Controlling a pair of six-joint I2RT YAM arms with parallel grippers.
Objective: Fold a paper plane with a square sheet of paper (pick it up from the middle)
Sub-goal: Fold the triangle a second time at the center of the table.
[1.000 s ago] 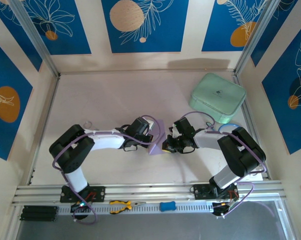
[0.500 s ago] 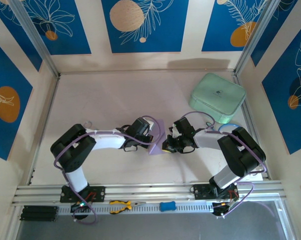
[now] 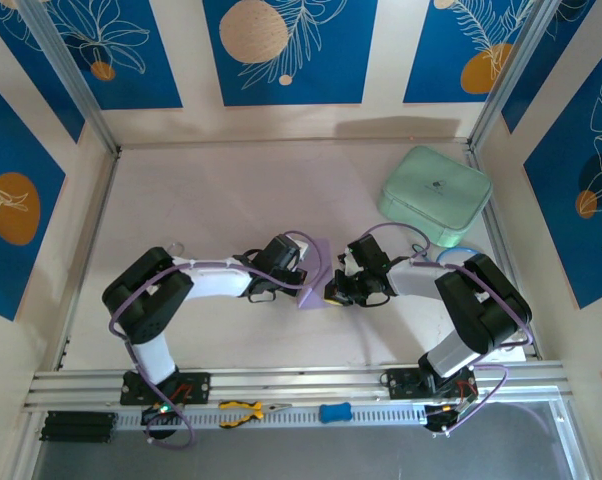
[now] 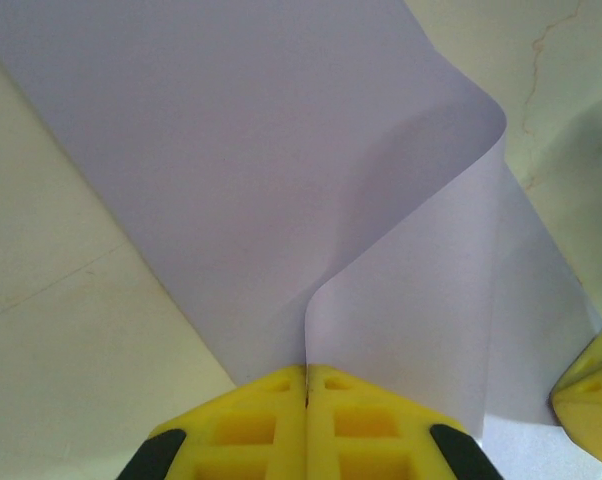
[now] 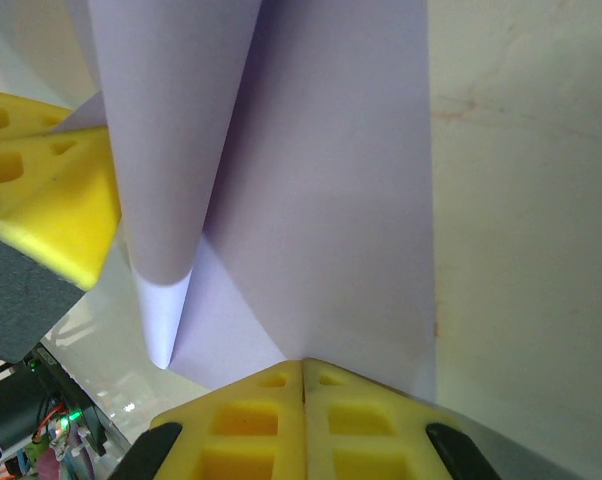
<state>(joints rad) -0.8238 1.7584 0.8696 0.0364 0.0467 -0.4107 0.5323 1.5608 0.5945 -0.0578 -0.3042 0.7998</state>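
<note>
ok, both arms meet near mid-table, a bit right of centre. the square sheet of paper (image 3: 314,268) sits between the two wrists, pale lavender. from the top view it looks narrow and mostly flat on the table, with one part curled over.

left gripper (image 3: 303,287) comes in from the left. in the left wrist view, the left gripper (image 4: 307,372) has its yellow fingers (image 4: 251,425) pressed together, with the sheet's edge pinched in the seam. from the pinch the paper (image 4: 281,180) rises and bends over in a soft curve, no hard crease visible, with a rounded bulge at upper right. the right arm's yellow fingertip (image 4: 593,385) shows at the lower right, just beside the sheet.

right gripper (image 3: 331,292) comes in from the right. in the right wrist view, the right gripper (image 5: 303,365) also has its fingers (image 5: 246,425) closed flat on the paper (image 5: 331,180). the sheet's left part curls into a cone-like roll with its tip pointing down. the left arm's yellow finger (image 5: 51,190) lies against that roll.

mint-green case (image 3: 436,195) is at far right, well apart from the paper. yellow-handled pliers (image 3: 243,409) lie on the front rail.
</note>
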